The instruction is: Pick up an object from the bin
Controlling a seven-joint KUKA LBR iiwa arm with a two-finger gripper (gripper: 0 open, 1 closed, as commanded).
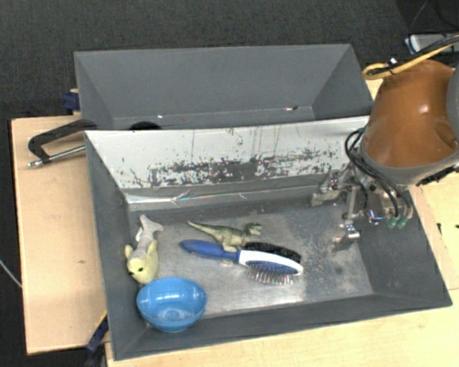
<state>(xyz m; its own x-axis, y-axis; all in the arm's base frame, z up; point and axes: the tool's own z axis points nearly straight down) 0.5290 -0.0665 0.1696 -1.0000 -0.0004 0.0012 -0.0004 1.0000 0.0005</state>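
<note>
From where I stand, the gripper (347, 228) hangs low on the right side of the bin (226, 321), over a bare patch of floor, with the arm's orange cover (411, 119) bulking above it at the right rim. Nothing lies under it and nothing is between its tips. The wrist hardware and cables clutter the view there, so I cannot tell whether the tool is open or closed. It seems close to the floor, but I cannot say whether it touches. The nearest thing to pick is the hairbrush (244, 257), blue-handled with a white and black head. It lies flat near the middle of the floor, head pointing toward the gripper but clearly apart from it. A small green toy dinosaur (227, 233) lies just behind its handle, near or touching it. A yellow and white soft toy (143, 258) and a blue bowl sit well off in the left front corner. To do this step well, I would say the arm needs to shift left until it is squarely over one thing before coming down. The brush handle looks the safest grip: narrow and stiff. The jaws should straddle it crosswise, away from the dinosaur, so the two do not get nudged together or pinched at once.
</note>
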